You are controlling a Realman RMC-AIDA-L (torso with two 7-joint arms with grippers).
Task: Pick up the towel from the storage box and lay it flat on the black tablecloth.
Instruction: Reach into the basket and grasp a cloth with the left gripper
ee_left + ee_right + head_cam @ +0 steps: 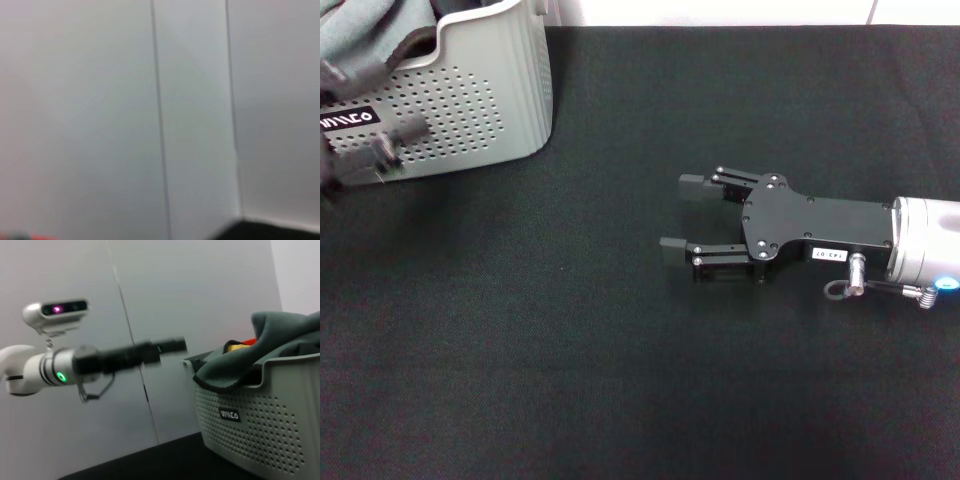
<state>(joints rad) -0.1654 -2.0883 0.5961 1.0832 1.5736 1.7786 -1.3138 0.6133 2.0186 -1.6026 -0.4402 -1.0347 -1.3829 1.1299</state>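
Note:
The storage box (pixel 490 110) stands at the far left corner of the black tablecloth (pixel 620 380). The towel (pixel 370 40) lies bunched inside it, grey-green side out. In the right wrist view the towel (pixel 235 365) hangs over the rim of the storage box (pixel 260 430), with a bit of orange showing. My left gripper (pixel 395 145) hovers blurred in front of the box's labelled wall, open and holding nothing. It shows side-on as the left gripper (pixel 172 346) just short of the rim. My right gripper (pixel 675 215) hovers open above the cloth at centre right.
The left wrist view shows only pale wall panels and a sliver of black cloth (pixel 270 232). A white wall runs behind the table's far edge. The right arm's silver wrist (pixel 925 245) reaches in from the right edge.

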